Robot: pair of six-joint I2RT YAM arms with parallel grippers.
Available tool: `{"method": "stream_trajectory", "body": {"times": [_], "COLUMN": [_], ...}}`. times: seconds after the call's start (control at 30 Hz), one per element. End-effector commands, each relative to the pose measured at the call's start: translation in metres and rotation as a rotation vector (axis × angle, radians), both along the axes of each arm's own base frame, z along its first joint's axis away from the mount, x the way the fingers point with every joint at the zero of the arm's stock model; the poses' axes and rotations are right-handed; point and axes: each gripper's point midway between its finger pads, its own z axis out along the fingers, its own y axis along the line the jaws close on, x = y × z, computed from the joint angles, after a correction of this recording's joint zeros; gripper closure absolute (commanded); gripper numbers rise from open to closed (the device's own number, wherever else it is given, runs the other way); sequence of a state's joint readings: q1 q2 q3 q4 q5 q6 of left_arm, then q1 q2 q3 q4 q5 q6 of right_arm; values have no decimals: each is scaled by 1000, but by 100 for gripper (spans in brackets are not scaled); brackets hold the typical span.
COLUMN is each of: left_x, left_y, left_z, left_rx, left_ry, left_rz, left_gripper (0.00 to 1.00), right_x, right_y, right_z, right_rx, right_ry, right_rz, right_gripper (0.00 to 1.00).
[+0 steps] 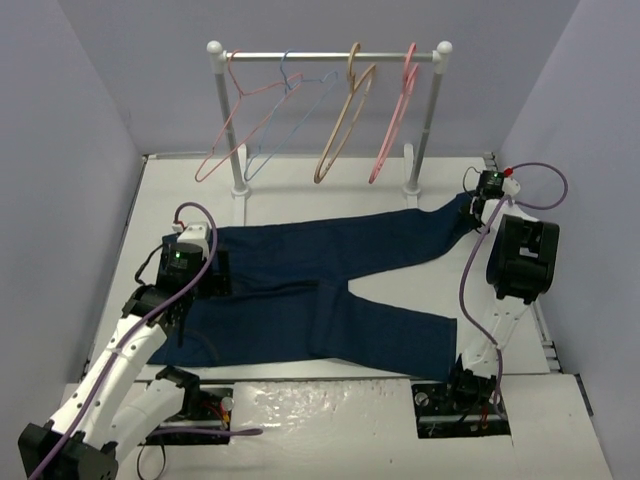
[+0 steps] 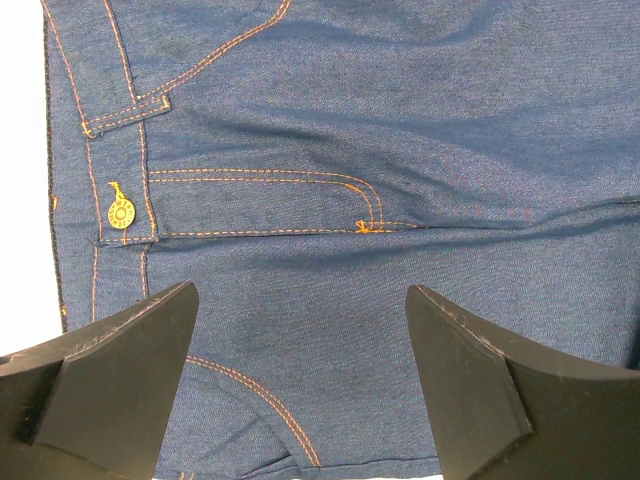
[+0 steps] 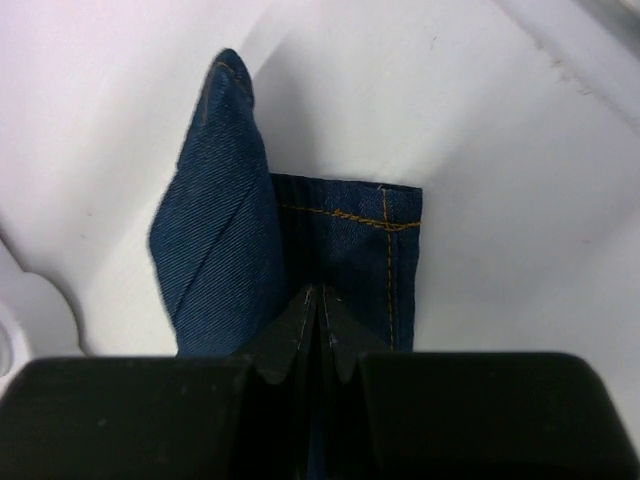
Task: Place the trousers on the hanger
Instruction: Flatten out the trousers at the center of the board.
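The dark navy trousers (image 1: 330, 280) lie flat on the table, waist at the left, both legs running right. My left gripper (image 1: 203, 276) hovers over the waist, open, with its jaws wide apart above the pocket stitching (image 2: 300, 390); the trousers (image 2: 400, 130) fill that view. My right gripper (image 1: 472, 212) is shut on the hem of the far leg (image 3: 318, 295); the trousers' cuff (image 3: 345, 240) is bunched and folded ahead of the fingertips. The tan hanger (image 1: 345, 120) hangs on the rail at the back, third from the left.
The rack (image 1: 330, 56) stands at the back of the table on two white posts. It also carries a thin pink hanger (image 1: 232, 125), a light-blue hanger (image 1: 285, 110) and another pink hanger (image 1: 398, 110). Grey walls close in both sides.
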State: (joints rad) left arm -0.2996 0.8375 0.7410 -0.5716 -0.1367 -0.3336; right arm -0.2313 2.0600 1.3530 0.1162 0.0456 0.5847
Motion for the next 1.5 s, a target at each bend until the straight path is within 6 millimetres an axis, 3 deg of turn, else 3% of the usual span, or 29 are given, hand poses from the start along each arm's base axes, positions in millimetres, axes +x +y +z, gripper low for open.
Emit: {"method": "stream_trajectory", "body": {"times": [0.0,0.1,0.37,0.5,0.57,0.7,0.8,0.93,1.13,1.27,1.4,1.47], "left_x": [12,11,10,10,10,10,9,7,4,-8,-15,-20], "left_y": [1,2,4,4,4,4,2,-4,-19,-44,-73,-88], "left_z": [11,12,11,12,12,11,8,-1,-13,-22,-33,-39], "left_rx": [9,10,16,15,14,13,5,-13,-85,-252,-332,-322], "left_ry": [-47,-49,-43,-43,-43,-40,-25,19,88,145,178,205], "left_rz": [7,8,21,20,20,21,18,6,-10,7,-20,-49], "left_gripper": [18,18,18,18,18,18,18,18,17,17,17,18], "right_x": [12,-9,-71,-77,-72,-70,-76,-108,-168,-213,-261,-279], "right_y": [-7,-20,-64,-76,-83,-70,-28,31,129,217,278,294], "right_z": [-4,-16,-10,10,30,67,96,102,58,40,21,15], "right_rx": [36,17,-49,-121,-156,-182,-188,-193,-11,44,84,87], "right_ry": [-49,-9,81,98,85,60,17,23,94,166,226,242], "right_rz": [-28,-104,-279,-252,-249,-192,-96,14,218,448,598,638], "right_gripper": [100,100,100,100,100,100,100,88,70,62,62,61]}}
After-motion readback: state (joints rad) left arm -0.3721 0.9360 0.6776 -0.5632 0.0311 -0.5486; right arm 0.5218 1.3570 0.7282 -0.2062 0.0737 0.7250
